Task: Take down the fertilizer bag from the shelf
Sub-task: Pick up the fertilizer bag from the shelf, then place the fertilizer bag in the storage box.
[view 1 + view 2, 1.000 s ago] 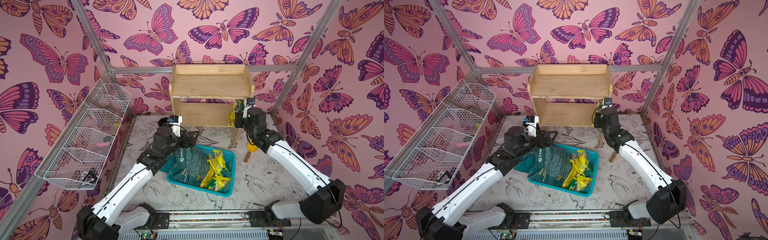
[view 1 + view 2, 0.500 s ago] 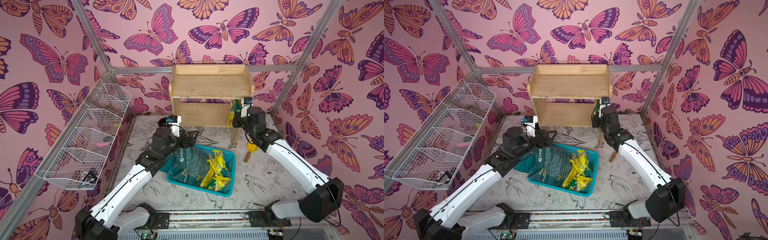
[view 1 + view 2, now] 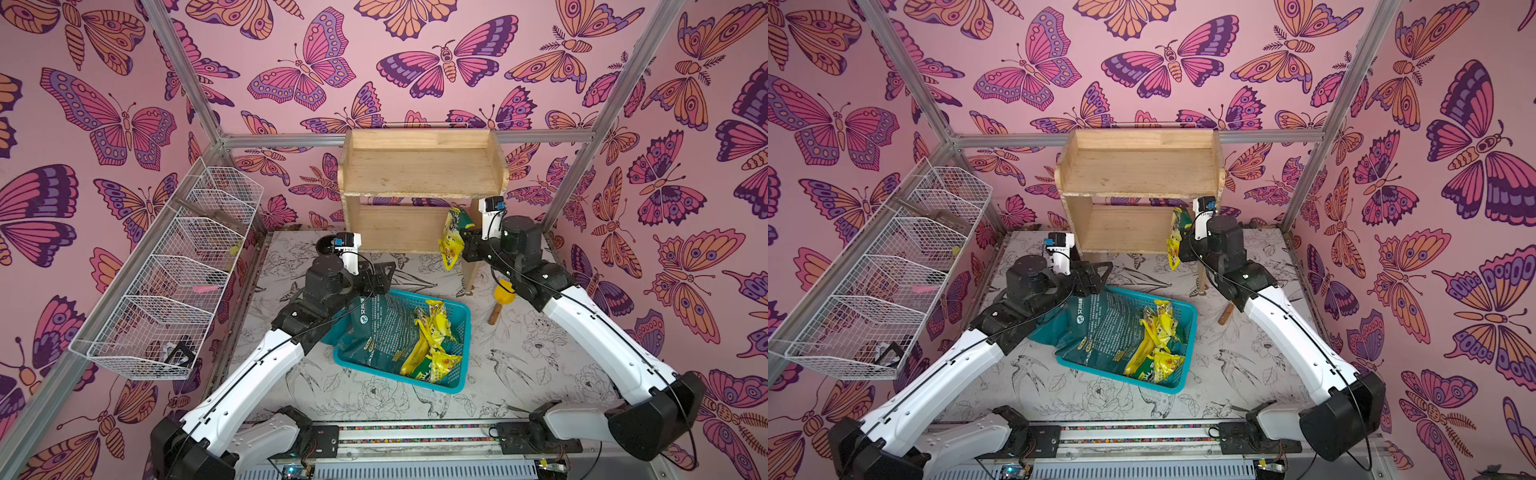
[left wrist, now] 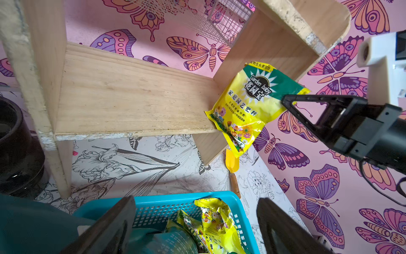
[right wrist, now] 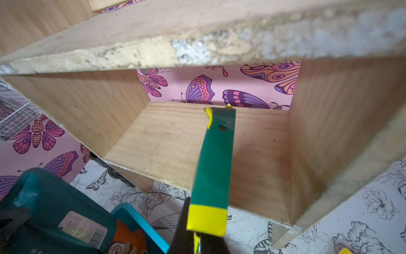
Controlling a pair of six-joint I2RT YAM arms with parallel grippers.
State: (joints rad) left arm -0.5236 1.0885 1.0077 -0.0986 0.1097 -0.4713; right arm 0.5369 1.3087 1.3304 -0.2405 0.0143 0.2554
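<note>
Withdrawal step: my right gripper (image 3: 462, 239) is pinched shut on the yellow-green fertilizer bag (image 3: 451, 249) hanging at the right front corner of the lower tier of the shelf (image 3: 419, 174), left gripper (image 3: 384, 277) gaping idle, so next I should draw it clear and down

Glossy plastic fertilizer bag (image 4: 248, 103); matt, rough-edged wooden shelf (image 4: 131, 99).
</note>
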